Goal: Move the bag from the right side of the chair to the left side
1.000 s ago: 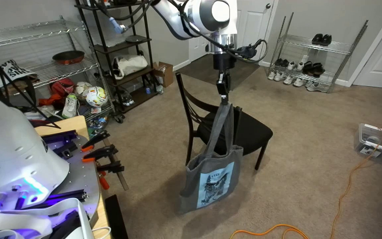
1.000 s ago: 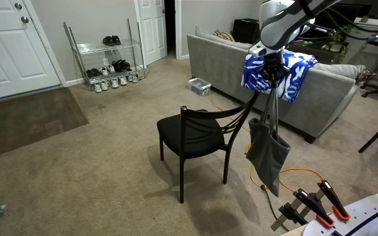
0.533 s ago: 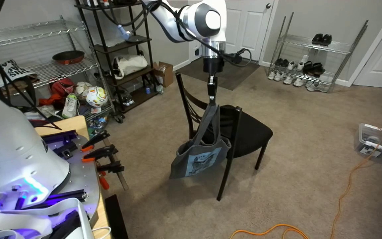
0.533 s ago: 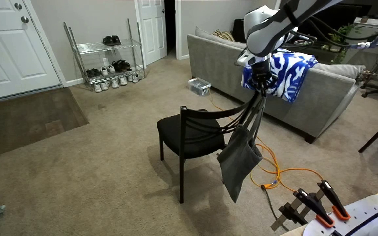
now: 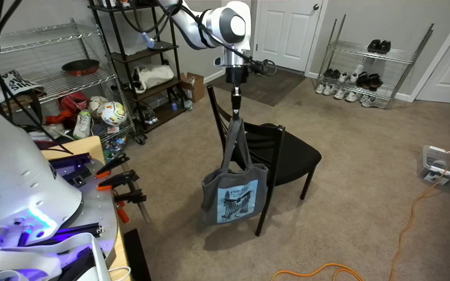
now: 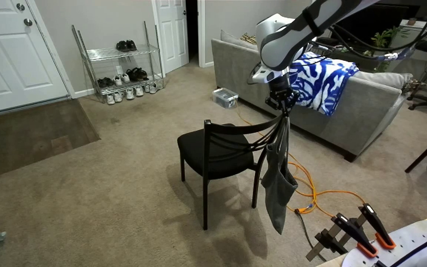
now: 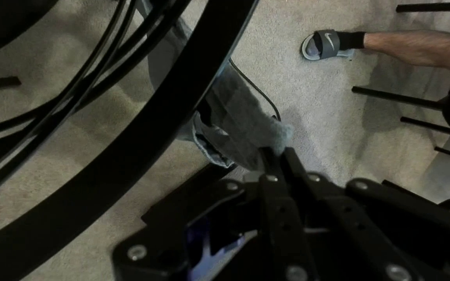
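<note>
The grey bag [image 5: 234, 195] hangs above the carpet, its pale printed picture facing out; it also shows edge-on in an exterior view [image 6: 279, 189]. My gripper [image 5: 236, 117] is shut on the tops of its straps, also at the jaws in the wrist view [image 7: 275, 152]. The black chair [image 5: 295, 156] stands with its backrest toward the bag, and it shows whole in an exterior view [image 6: 217, 155]. Gripper [image 6: 284, 113] and bag are beside one backrest post there. In the wrist view the curved top rail of the chair [image 7: 166, 117] crosses left of the jaws and hides part of the bag [image 7: 240, 105].
The robot's table with clamps [image 5: 121, 179] stands near the chair. An orange cord [image 6: 313, 193] lies on the carpet. A grey couch [image 6: 250, 70], a clear bin [image 6: 225, 98] and a shoe rack [image 6: 124, 70] stand beyond. A person's leg [image 7: 408, 47] shows in the wrist view.
The gripper and bag have moved left in both exterior views, alongside the backrest. The bag swung tilted half a second ago and now hangs straighter. The chair has not moved.
</note>
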You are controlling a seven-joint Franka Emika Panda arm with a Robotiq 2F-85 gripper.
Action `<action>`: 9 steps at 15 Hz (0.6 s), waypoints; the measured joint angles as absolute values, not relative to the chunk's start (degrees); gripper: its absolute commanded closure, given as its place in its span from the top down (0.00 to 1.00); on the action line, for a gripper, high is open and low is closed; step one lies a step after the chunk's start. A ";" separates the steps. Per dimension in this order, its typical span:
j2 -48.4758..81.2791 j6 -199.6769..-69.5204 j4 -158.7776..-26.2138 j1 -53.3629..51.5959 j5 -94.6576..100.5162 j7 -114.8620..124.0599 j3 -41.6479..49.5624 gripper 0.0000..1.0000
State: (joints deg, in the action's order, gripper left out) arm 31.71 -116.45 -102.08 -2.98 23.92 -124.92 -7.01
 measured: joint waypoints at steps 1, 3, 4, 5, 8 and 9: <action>32.09 -116.01 -101.75 -3.66 23.94 -125.10 -7.06 0.02; 32.87 -115.25 -101.02 -4.73 23.99 -125.79 -7.18 0.03; 33.19 -115.19 -100.80 -5.10 24.05 -126.27 -7.26 0.02; 33.39 -115.19 -100.73 -5.46 24.20 -126.82 -7.30 0.02; 33.55 -115.19 -100.74 -6.60 25.60 -128.57 -7.57 0.02; 33.54 -115.19 -100.75 -7.09 26.19 -129.18 -7.72 0.02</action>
State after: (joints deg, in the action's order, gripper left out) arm 33.54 -115.19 -100.75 -7.09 26.19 -129.18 -7.72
